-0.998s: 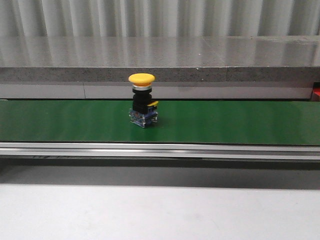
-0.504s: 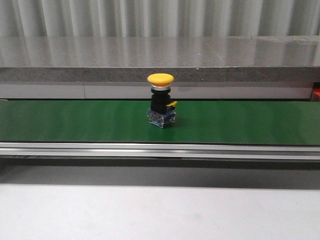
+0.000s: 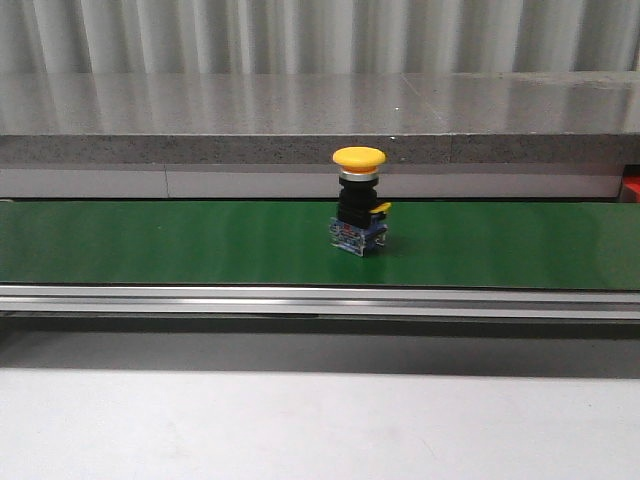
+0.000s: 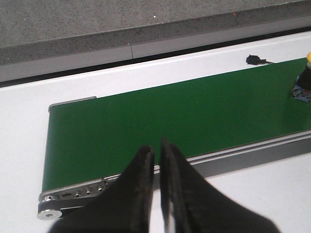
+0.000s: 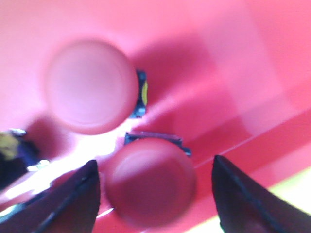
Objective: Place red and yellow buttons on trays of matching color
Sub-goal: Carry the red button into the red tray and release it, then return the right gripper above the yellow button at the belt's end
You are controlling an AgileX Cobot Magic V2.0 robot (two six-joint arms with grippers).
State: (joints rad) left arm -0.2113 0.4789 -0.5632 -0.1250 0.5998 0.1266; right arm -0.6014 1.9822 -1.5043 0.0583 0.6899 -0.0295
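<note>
A yellow button [image 3: 358, 201] stands upright on the green conveyor belt [image 3: 150, 242], a little right of centre in the front view. It also shows at the edge of the left wrist view as the yellow button [image 4: 304, 81]. My left gripper [image 4: 156, 148] is shut with nothing in it, held high above the table. My right gripper [image 5: 154, 161] is open above the red tray [image 5: 233, 73]. One red button [image 5: 150, 180] stands between its fingers, and a gap shows on each side of it. A second red button [image 5: 91, 86] stands just beyond. Neither gripper appears in the front view.
A grey stone ledge [image 3: 320, 115] runs behind the belt, and an aluminium rail [image 3: 320, 300] runs along its near side. A red edge [image 3: 632, 186] shows at the far right. A small black part [image 4: 252, 59] lies beyond the belt. A yellow strip [image 5: 291, 194] borders the red tray.
The yellow button has travelled to the right along the belt, staying upright. Nothing else in the front view has moved.
</note>
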